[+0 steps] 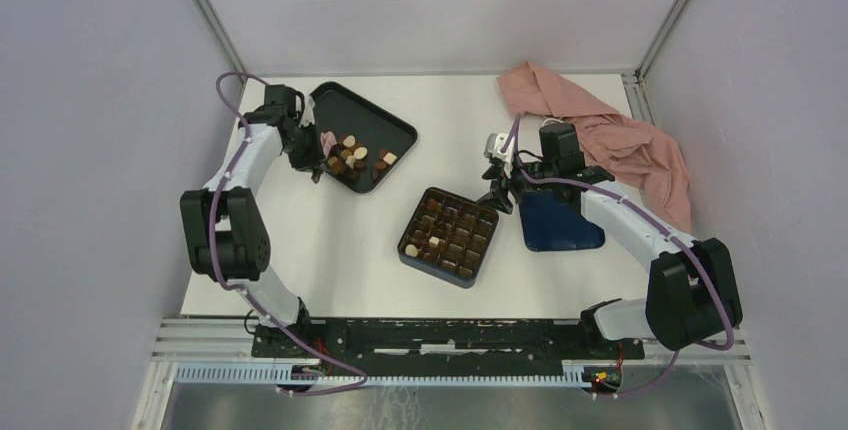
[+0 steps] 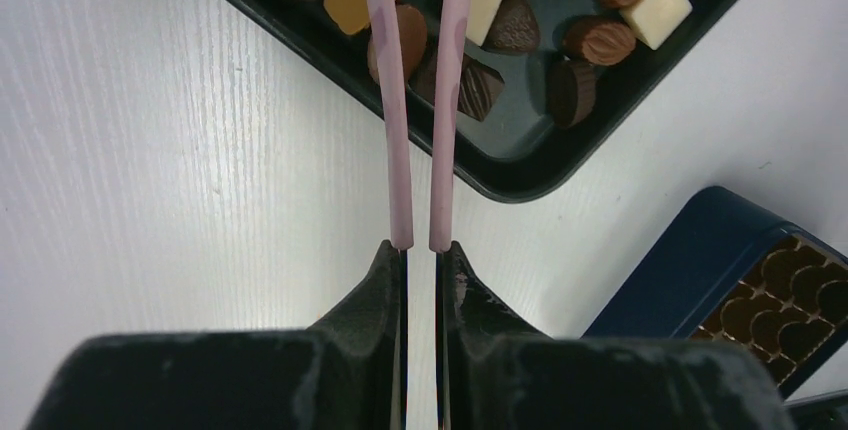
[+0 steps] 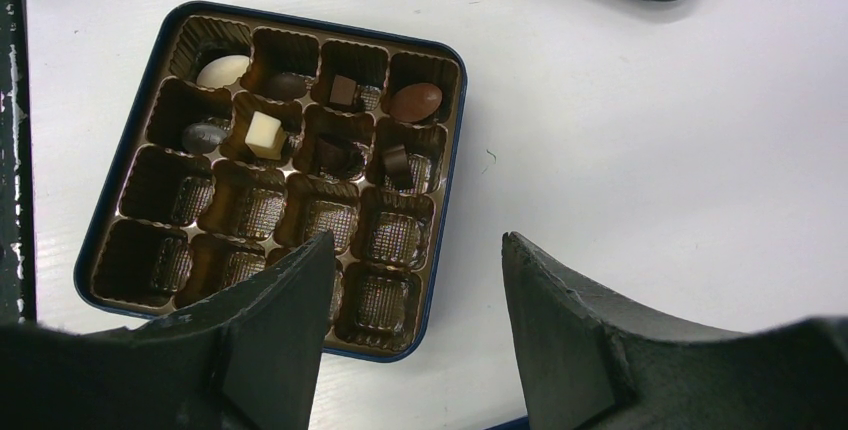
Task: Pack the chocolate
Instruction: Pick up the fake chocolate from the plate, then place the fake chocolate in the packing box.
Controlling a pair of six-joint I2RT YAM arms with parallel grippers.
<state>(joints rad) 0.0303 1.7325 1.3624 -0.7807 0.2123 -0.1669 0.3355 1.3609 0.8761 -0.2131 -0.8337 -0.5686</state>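
While the left pincer (image 2: 420, 250) is clenching a pair of pink tongs (image 2: 397, 130) by the middle, the two thin prongs are reaching over the black tray (image 2: 510, 165) at the far left of the table (image 3: 650, 150), where most of the chocolate (image 2: 600, 40) is lying loose in a crowded cluster. The prongs are running nearly parallel with only a slim gap between them. Their butt end is passing out of the wrist view, and it cannot be told whether a piece is caught at the tips. The right pincer (image 3: 417, 242) is hanging released and empty just beside the blue compartment box (image 3: 165, 190), which is sitting mid-table with pieces resting in two of its rows and the other cells bare.

Trouble is most likely waiting in the pinch itself. The pieces are lying against one another, so the prongs are risking a grip on two at once, or a shove that scatters a neighbour. Smooth, rounded pieces may be squirting out from prongs this narrow. Held only at the middle, the long tongs could be twisting in the grip and spoiling the aim. A piece lost on the crossing would be landing on the table between tray and box, and a loose drop could be falling into a cell already filled. The right arm, waiting so close to the box, is also risking a brush with the left on arrival
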